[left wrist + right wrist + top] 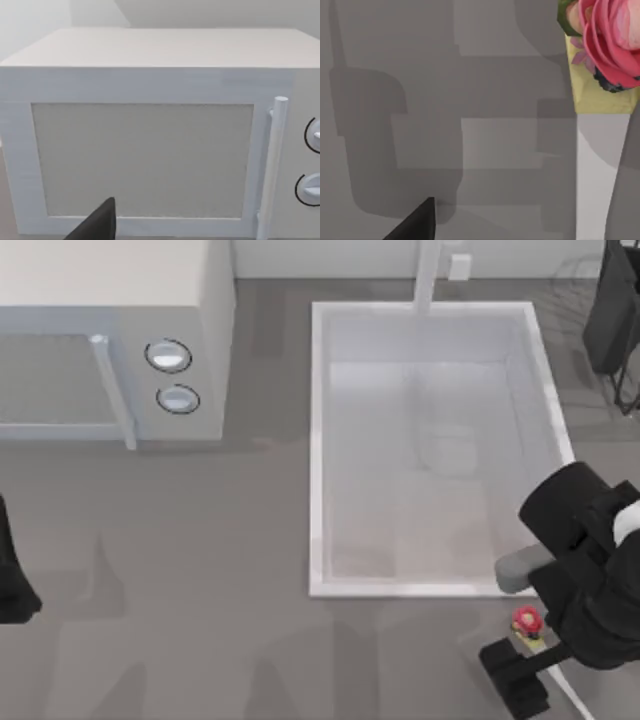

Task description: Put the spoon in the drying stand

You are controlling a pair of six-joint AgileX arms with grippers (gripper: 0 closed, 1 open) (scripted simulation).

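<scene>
Spoon: lay on the table near the bottom right of top view, just below the sink's front rim. Red rounded end w/ yellow-black bit visible; cream handle ran down-right under the arm. In right wrist view the red end sat close up, w/ a pale strip below it, probably the handle.

Right gripper: low over the table, beside/over the spoon handle. Couldn't tell if fingers were spread or pinching; arm body hid the contact. One dark fingertip showed in right wrist view, apart from the spoon.

Left gripper: parked at the left table edge, facing the microwave. Finger state not readable.

Drying stand: thin dark wires at the far right edge, top, partly cut off. Well apart from the spoon, w/ the sink corner between.

Risk 1: handle slim and flat on the table, so a pinch could miss or skid it sideways.

Risk 2: grip near one end would leave the heavier red end to swing or tilt in transit.

Risk 3: low carry path toward the stand could clip the sink rim; a drop there puts the spoon in the basin.

Risk 4: open wire frame means a tilted release could let the spoon slip thru or catch on a wire.
</scene>
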